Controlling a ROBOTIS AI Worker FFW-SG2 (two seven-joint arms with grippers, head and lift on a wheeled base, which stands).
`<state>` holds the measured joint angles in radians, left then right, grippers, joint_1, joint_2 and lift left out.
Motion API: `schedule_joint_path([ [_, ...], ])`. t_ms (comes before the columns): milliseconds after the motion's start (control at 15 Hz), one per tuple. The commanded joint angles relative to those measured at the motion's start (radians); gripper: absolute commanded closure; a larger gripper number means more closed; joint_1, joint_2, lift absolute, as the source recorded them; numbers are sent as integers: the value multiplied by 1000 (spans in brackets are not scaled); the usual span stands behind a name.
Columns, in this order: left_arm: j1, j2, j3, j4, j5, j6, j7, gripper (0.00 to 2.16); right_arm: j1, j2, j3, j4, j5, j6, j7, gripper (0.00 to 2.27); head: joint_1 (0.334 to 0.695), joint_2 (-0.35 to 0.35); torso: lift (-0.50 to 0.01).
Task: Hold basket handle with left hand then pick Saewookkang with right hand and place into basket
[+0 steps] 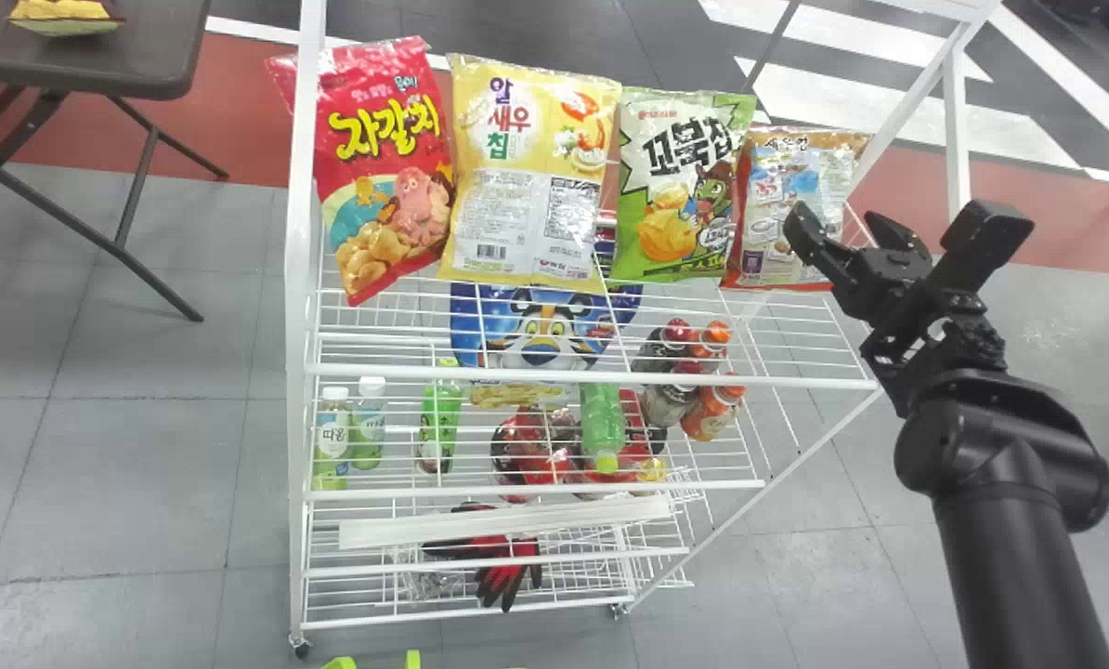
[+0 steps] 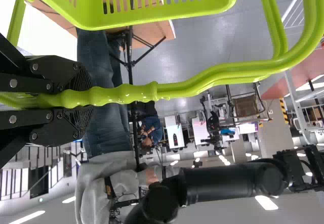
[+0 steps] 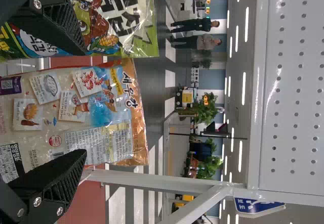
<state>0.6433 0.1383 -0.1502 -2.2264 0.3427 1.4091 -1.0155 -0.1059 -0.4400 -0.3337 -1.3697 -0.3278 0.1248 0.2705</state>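
pick step, i'd say: left gripper pinching basket handle, right gripper spread at saewookkang bag; next needs straight advance, then gentle squeeze.

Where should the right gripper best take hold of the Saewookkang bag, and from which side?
Probably across both side edges, around mid-height, from the front: the Saewookkang bag stands upright, broad face forward, and the right gripper is open before it. The green bag sits close on its left.
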Motion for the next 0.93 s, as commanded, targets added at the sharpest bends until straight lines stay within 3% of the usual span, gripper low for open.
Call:
schedule_joint_path([
  [0, 1, -2, 0, 5, -1, -8, 0, 1794, -55, -12, 36, 104, 10, -64, 13, 127, 695, -350, -19],
  [867, -22, -3, 6, 24, 2, -17, -9, 1794, -308, -48, 185, 472, 145, -138, -22, 124, 695, -350, -19],
])
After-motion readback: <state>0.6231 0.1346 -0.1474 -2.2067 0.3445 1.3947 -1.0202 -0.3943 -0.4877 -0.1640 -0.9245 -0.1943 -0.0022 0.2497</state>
